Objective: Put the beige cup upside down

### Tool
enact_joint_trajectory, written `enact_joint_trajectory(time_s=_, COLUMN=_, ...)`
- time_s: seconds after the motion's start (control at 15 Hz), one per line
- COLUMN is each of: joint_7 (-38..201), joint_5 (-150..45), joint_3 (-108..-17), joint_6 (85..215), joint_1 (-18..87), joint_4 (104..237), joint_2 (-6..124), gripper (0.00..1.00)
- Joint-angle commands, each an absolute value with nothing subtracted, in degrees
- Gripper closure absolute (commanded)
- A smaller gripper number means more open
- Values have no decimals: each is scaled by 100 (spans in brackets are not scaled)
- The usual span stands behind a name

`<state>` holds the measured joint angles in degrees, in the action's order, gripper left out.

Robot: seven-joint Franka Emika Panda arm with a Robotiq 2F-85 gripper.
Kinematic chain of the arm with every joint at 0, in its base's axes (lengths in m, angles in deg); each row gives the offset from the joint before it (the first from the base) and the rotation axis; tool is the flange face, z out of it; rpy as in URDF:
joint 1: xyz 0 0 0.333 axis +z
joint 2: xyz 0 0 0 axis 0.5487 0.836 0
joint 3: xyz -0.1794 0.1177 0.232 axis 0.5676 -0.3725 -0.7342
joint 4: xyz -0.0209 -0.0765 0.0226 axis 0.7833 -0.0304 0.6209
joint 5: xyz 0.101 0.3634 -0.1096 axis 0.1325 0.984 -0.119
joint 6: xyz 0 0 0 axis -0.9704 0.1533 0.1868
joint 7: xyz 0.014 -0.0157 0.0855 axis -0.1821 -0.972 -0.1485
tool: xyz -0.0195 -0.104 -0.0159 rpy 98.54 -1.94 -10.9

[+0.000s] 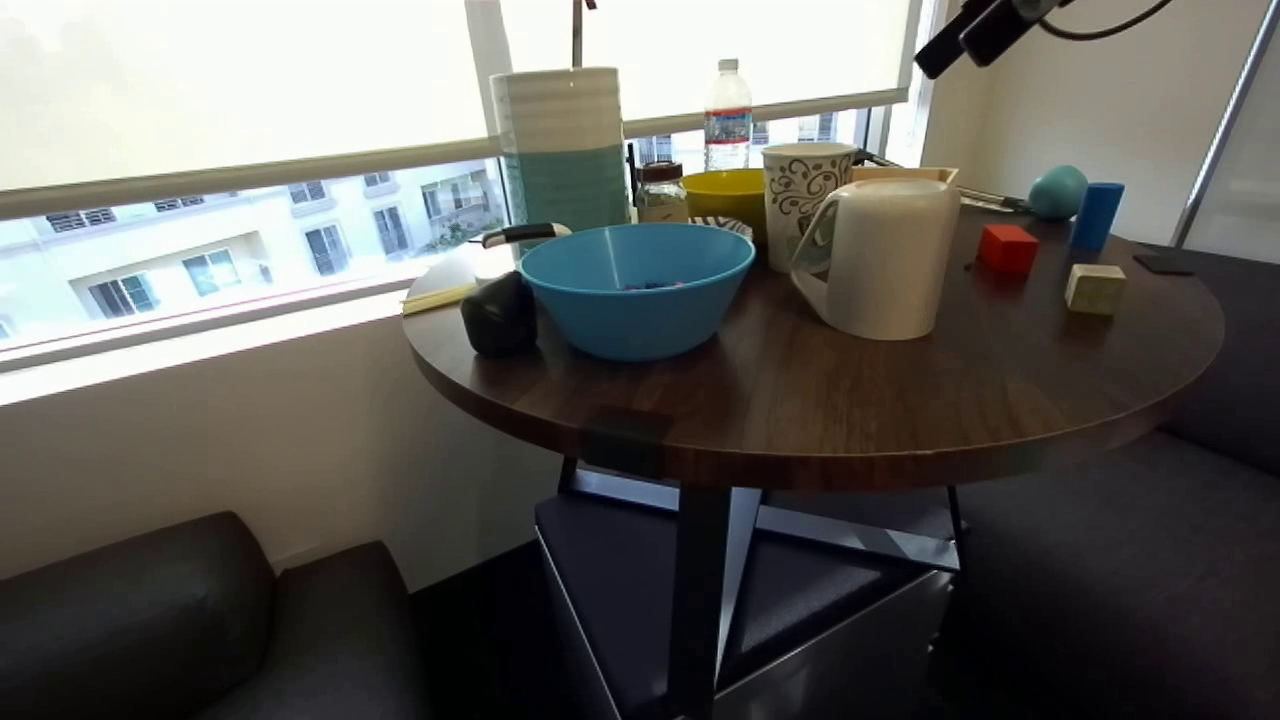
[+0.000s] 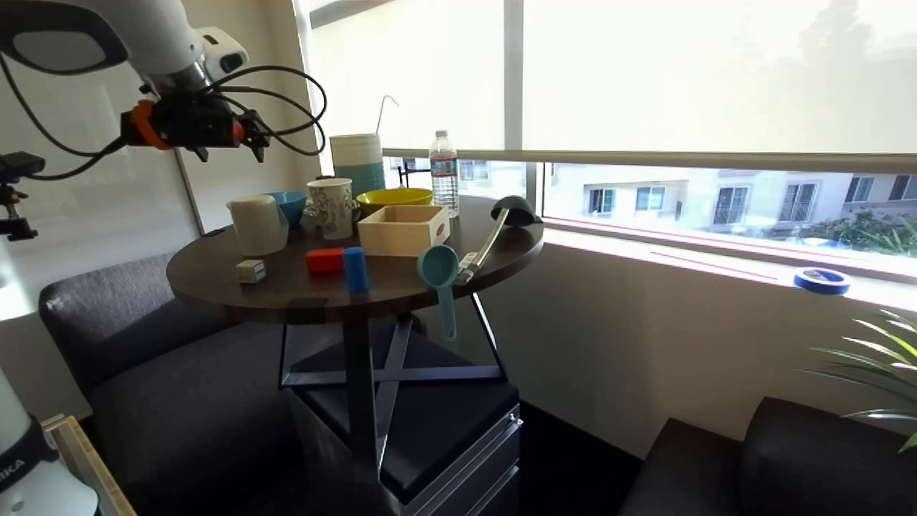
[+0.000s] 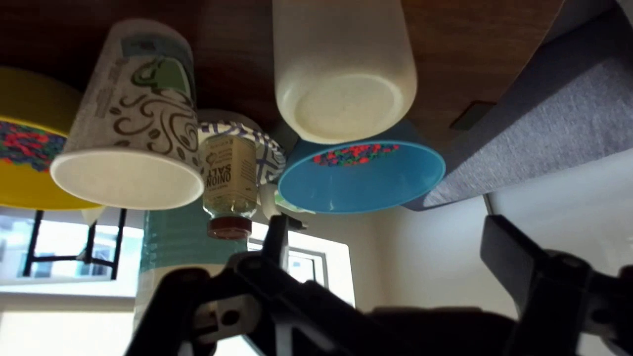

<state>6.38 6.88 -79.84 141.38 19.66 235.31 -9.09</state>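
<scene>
- One beige cup (image 1: pixel 893 262) stands upside down on the dark wood-grain worktop (image 1: pixel 800 400); its closed base, marked with a circle, faces up in the wrist view; its handle juts from the side;
- One gripper (image 3: pixel 385 237) hangs higher than the beige cup in both exterior views, well apart from it; its jaws are released, the two fingers spread wide;
- One scroll-patterned paper cup (image 3: pixel 138 118) stands upright near the beige cup, mouth up (the wrist view shows the scene turned over, so the mouth points down there);
- Three bowls are on the worktop, a blue bowl (image 3: pixel 361 190), a yellow bowl (image 3: pixel 29 190) and a small patterned bowl; the first two hold small coloured bits, red and dark blue among them;
- One onion salt jar (image 3: pixel 231 173), with a reddish-brown lid, shows between the paper cup and the blue bowl in the wrist view;
- One clear water bottle (image 2: pixel 444 179) stands upright just beyond an open-topped wooden box (image 2: pixel 401 235) in an exterior view;
- Three small pieces sit near one another: a red block (image 2: pixel 324 261), a blue cylinder (image 2: pixel 355 271) on end, a pale cube (image 2: pixel 251 271);
- One black ladle (image 2: pixel 514 209) lies near a teal measuring scoop (image 2: pixel 437 266); the scoop's handle reaches past the worktop's edge;
- One roll of blue tape (image 2: pixel 822 281) lies flat on the windowsill (image 2: pixel 716 266).
</scene>
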Motion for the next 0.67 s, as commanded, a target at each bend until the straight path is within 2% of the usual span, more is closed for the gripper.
enact_joint_trajectory(time_s=0.0, joint_7=1942, joint_5=-121, joint_3=-8327, joint_6=13501, joint_1=1495, joint_4=23562, joint_2=-1563, gripper=0)
enact_joint_trajectory(time_s=0.33, joint_7=2667, joint_5=-495, joint_3=-8275, joint_6=12727, joint_1=1366, joint_4=23535, joint_2=-1976, gripper=0)
enact_joint_trajectory(time_s=0.6, joint_7=2513, joint_5=-340, joint_3=-8248, joint_6=12876, joint_1=1462, joint_4=23547, joint_2=-1854, gripper=0)
